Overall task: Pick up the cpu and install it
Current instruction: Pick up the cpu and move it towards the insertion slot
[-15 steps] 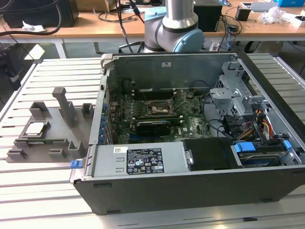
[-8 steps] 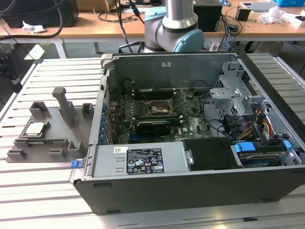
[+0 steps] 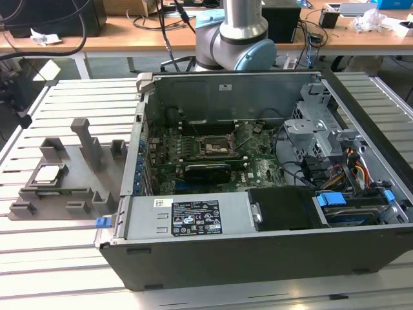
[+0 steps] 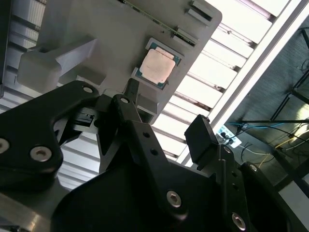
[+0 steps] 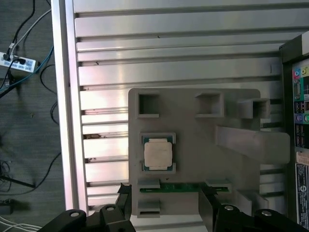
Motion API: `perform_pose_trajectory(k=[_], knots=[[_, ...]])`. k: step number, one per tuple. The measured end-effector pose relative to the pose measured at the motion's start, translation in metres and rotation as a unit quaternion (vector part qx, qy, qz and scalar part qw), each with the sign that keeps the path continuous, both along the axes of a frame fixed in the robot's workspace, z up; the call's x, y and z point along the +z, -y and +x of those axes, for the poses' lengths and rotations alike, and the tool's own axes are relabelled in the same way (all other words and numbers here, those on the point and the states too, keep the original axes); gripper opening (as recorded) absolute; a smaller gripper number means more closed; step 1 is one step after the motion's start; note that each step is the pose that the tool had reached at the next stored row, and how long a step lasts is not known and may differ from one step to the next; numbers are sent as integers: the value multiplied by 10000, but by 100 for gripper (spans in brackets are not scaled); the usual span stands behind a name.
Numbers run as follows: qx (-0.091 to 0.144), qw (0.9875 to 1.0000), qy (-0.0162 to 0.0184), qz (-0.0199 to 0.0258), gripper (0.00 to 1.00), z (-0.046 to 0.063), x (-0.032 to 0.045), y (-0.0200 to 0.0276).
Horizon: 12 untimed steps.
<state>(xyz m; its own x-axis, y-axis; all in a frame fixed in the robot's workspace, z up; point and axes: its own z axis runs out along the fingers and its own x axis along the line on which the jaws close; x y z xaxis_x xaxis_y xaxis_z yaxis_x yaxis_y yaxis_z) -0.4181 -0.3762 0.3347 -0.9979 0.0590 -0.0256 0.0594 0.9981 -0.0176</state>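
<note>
The cpu (image 3: pixel 48 173) is a small square chip with a shiny metal top, lying flat in a recess of the grey plastic tray (image 3: pixel 84 188) at the exterior view's left. Both wrist views look down on the cpu (image 4: pixel 157 66) (image 5: pixel 158 153) from above the tray (image 5: pixel 193 145). My gripper (image 4: pixel 166 116) (image 5: pixel 164 193) hangs over the tray, a short way off the chip, open with nothing between its black fingers (image 4: pixel 202 137). The black socket frame (image 3: pixel 213 145) sits on the motherboard inside the open computer case (image 3: pixel 258 213).
The tray carries upright grey blocks (image 3: pixel 87 139) and a thin green board (image 5: pixel 169 187) in a slot near the chip. The case walls, drive cage (image 3: pixel 310 126) and cables (image 3: pixel 355 168) crowd the socket. The slatted metal table ends at an edge (image 5: pixel 67 121), with floor cables (image 5: pixel 19 63) beyond.
</note>
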Motion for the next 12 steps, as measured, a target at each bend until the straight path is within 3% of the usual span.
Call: perform_pose_trajectory(k=[12], knots=[[0, 10000, 0, 0, 66, 0, -138, 0]])
